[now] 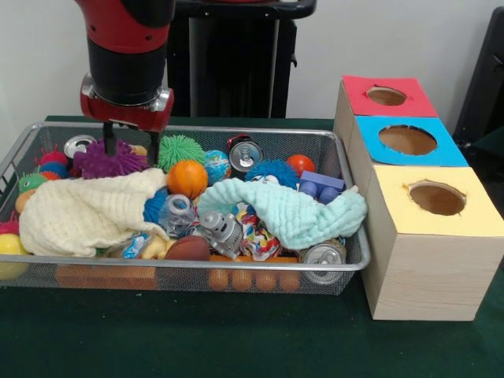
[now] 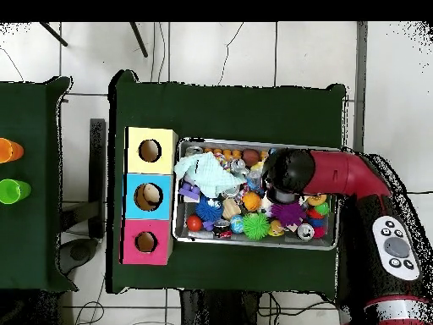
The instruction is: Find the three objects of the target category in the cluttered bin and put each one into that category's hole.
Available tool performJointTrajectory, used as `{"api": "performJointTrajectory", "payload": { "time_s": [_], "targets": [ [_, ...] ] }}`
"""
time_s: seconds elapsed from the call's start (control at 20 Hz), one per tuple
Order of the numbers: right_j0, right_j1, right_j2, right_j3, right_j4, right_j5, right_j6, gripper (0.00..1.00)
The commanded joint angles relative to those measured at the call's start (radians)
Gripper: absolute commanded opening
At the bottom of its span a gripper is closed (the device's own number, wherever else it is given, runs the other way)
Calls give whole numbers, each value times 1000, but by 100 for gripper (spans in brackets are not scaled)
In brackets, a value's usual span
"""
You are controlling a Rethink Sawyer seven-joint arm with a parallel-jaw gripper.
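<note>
The wire-mesh bin (image 1: 197,265) lies across the green table and is full of toys; it also shows in the overhead view (image 2: 254,246). My gripper (image 1: 131,146) hangs open at the bin's far left in the front view. One finger dips into a purple spiky ball (image 1: 98,163) and the other stands between that ball and a green spiky ball (image 1: 181,147). In the overhead view the arm's wrist (image 2: 289,172) hides the gripper, and the purple ball (image 2: 292,214) shows beside it. Three wooden boxes with holed lids, red (image 1: 358,90), blue (image 1: 370,130) and yellow (image 1: 394,214), stand next to the bin.
A cream cloth (image 1: 79,213) and a mint cloth (image 1: 291,209) cover part of the pile. Around them lie an orange ball (image 1: 187,177), a blue spiky ball (image 1: 276,172), a red ball (image 1: 300,164), drink cans (image 1: 246,155), a brown football (image 1: 187,248) and a grey robot toy (image 1: 220,228).
</note>
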Motion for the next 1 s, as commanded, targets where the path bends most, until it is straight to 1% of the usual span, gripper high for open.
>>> {"api": "performJointTrajectory", "payload": {
  "time_s": [0.05,0.25,0.7,0.85,0.95,1.0],
  "targets": [
    [-24,43,86,-46,-64,59,-276,100],
    [-26,56,90,-44,-64,44,-262,100],
    [-28,50,89,-8,-55,11,-234,100],
    [-22,56,93,7,-54,-35,-205,100],
    [-6,67,97,9,-54,-71,-173,100],
    [5,71,97,3,-54,-70,-160,100]
  ]
}}
